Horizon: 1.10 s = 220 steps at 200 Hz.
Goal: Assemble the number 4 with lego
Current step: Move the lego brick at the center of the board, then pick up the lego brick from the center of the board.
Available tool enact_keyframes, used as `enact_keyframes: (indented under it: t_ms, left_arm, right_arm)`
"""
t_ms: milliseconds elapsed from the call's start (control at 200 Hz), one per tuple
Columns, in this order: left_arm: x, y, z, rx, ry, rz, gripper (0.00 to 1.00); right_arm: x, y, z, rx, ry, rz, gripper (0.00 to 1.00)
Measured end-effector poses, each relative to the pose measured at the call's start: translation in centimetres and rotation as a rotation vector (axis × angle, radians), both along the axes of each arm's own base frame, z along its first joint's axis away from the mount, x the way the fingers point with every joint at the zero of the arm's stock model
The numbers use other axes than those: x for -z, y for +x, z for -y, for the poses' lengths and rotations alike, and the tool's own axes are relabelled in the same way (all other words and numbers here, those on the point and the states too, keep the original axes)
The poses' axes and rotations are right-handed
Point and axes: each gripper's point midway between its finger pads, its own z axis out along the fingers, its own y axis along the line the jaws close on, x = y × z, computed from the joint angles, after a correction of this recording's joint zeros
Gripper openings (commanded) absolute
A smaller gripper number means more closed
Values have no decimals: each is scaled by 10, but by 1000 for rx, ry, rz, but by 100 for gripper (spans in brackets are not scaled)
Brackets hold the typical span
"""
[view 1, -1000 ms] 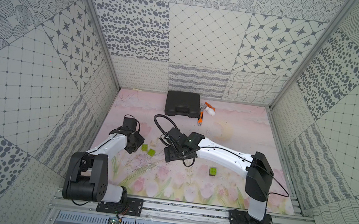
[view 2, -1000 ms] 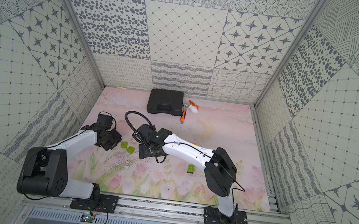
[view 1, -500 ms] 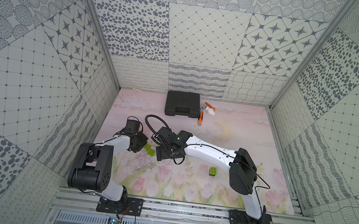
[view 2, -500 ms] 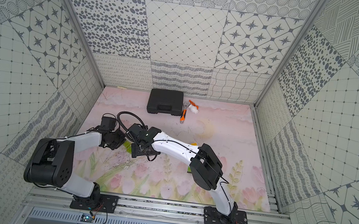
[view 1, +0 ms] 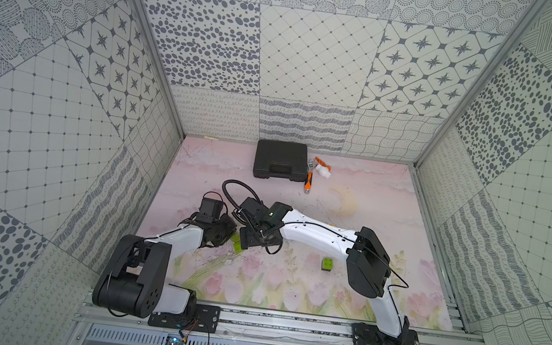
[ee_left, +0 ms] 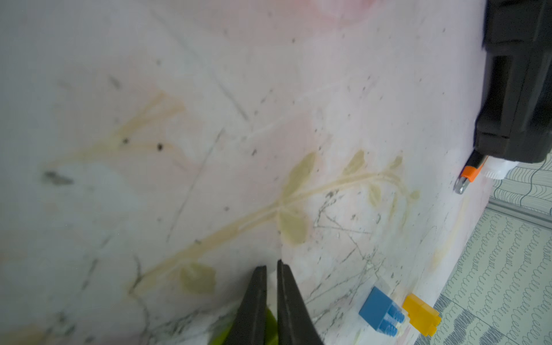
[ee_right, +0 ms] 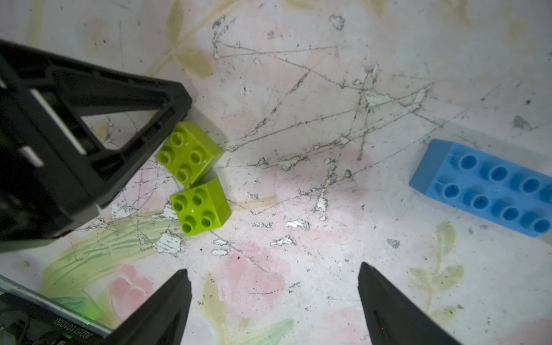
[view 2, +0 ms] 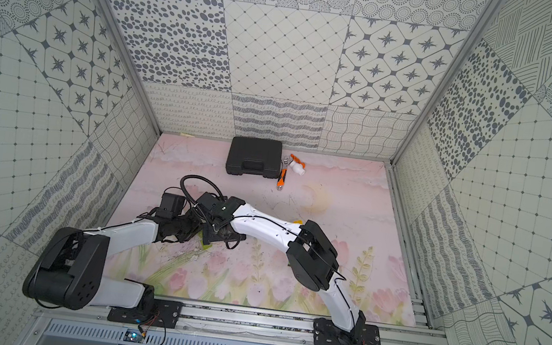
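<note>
Three lime green bricks, one blue brick, one yellow brick, two claws.

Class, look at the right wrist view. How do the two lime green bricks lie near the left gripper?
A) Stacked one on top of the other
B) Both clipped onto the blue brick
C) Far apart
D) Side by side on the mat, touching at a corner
D: the two lime green bricks lie studs up on the mat, meeting at a corner.

Two square bricks lie touching, long brick well apart beside them.
</note>
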Motion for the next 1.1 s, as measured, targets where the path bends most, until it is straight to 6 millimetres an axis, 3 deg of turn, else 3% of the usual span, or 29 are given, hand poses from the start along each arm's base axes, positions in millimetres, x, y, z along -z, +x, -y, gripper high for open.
enact_keyframes:
  t_ms: [160,495,665,896,1101]
  left_arm:
    - [-2,-24,4,-1,-24,-33,19]
    - [-1,-56,-7,-53,0,-129,21]
    - [0,-59,-8,-74,-9,-138,20]
    - [3,-60,-9,-90,-26,-152,18]
    - [3,-58,-8,-90,-32,-147,18]
  right_arm:
    - [0,-6,-4,-25,9,-10,92]
    - [12,-33,-29,-283,4,13,88]
    - [19,-36,-30,-393,-30,40,86]
    - [45,-31,-36,-461,-80,47,81]
    - [51,-27,-39,-476,-85,60,66]
